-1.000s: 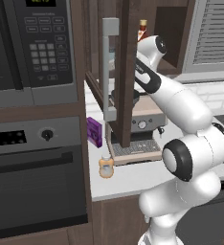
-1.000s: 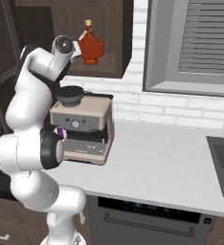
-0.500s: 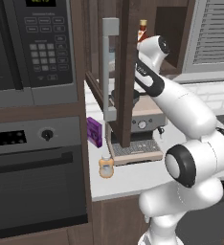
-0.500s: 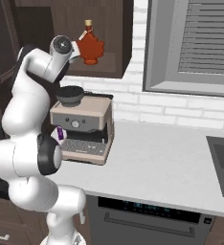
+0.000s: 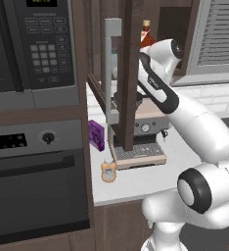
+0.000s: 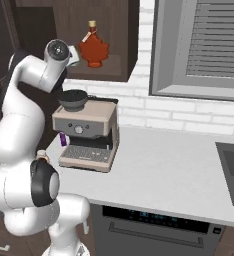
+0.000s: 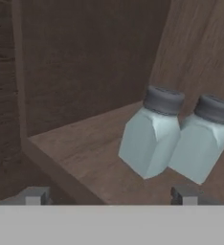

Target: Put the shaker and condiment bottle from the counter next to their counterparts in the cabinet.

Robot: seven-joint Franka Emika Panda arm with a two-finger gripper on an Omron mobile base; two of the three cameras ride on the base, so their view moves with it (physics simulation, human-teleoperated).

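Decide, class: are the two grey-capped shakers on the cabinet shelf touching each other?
Touching. In the hand view the left shaker and the right shaker stand side by side, their bodies meeting with no gap.

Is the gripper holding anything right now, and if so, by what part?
Nothing is held. The gripper is open, and both shakers stand free on the cabinet shelf ahead of its fingertips.
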